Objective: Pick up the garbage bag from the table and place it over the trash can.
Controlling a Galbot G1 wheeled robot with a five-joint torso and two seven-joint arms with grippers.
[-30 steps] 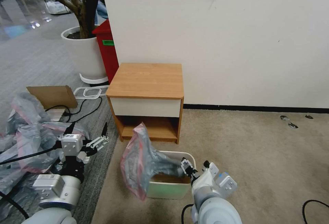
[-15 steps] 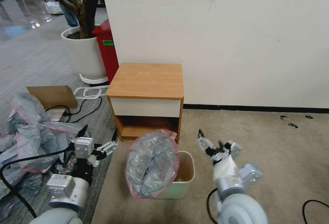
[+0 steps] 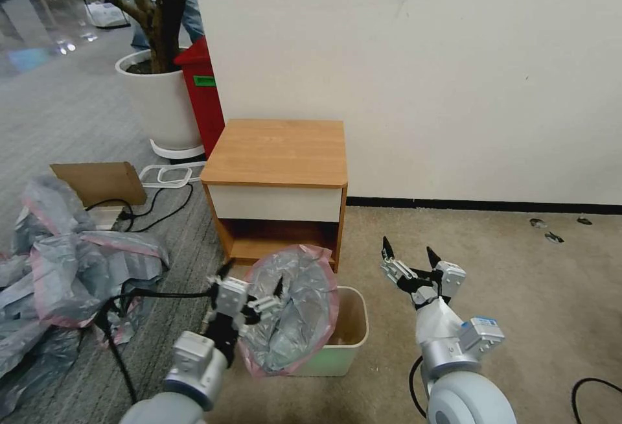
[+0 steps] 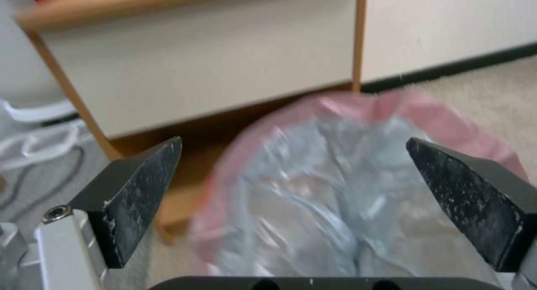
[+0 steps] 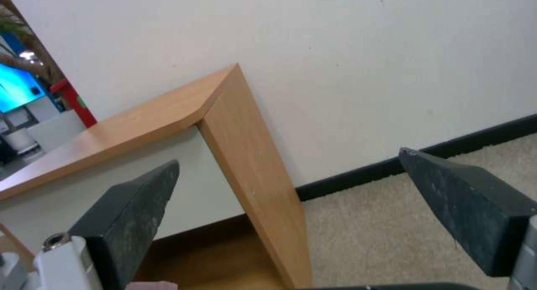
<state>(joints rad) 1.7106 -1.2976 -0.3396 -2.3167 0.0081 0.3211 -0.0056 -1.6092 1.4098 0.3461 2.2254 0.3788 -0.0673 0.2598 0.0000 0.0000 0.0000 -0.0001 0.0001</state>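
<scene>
Grey garbage bag with pink rim draped over left half of trash can, lower centre of frame, before table. Left gripper spread wide at bag. Right gripper wide, empty, right of can.

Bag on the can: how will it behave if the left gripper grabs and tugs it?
Probably floppy: the bag is thin, crinkled film sagging over the can. Likely very light, so a tug may lift it off. The pink rim looks unseated on the right, so it could slip. Left gripper is open beside it.
</scene>
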